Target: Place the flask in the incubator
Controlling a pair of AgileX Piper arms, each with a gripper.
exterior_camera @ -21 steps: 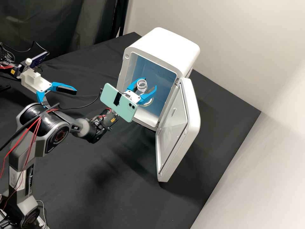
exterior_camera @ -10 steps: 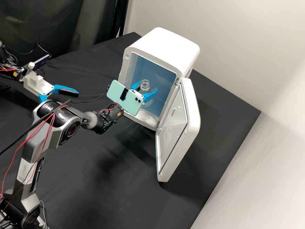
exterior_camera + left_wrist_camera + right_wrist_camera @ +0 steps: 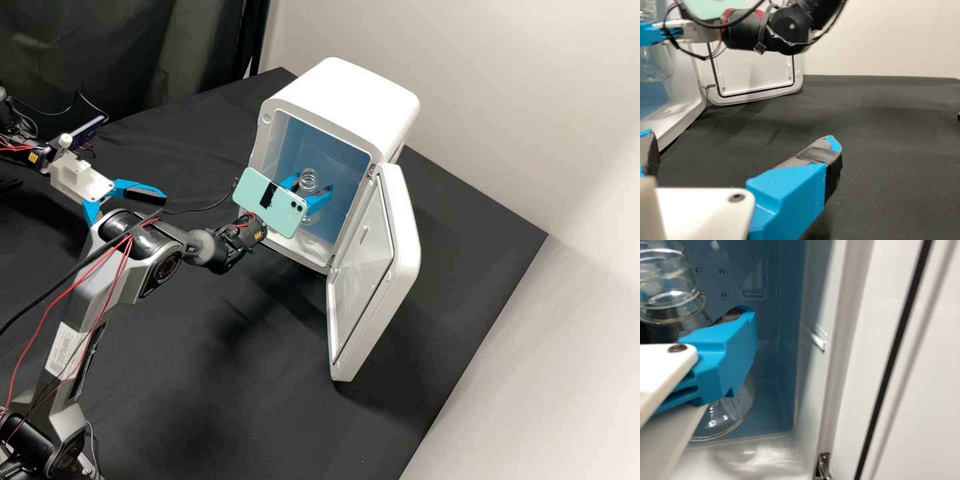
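The dark grey right arm (image 3: 87,313) rises from its base at the near left corner, bends at the elbow and stretches its forearm forward and slightly upward. Its white right hand (image 3: 309,186), with two bright blue fingers, is clamped on the neck of a clear glass flask (image 3: 308,177), one finger (image 3: 725,357) lying against the glass just below the rim. The white left hand (image 3: 121,201) hangs above the black worktop (image 3: 220,373) beyond the right arm's elbow, its black-padded blue fingers (image 3: 805,175) spread well apart.
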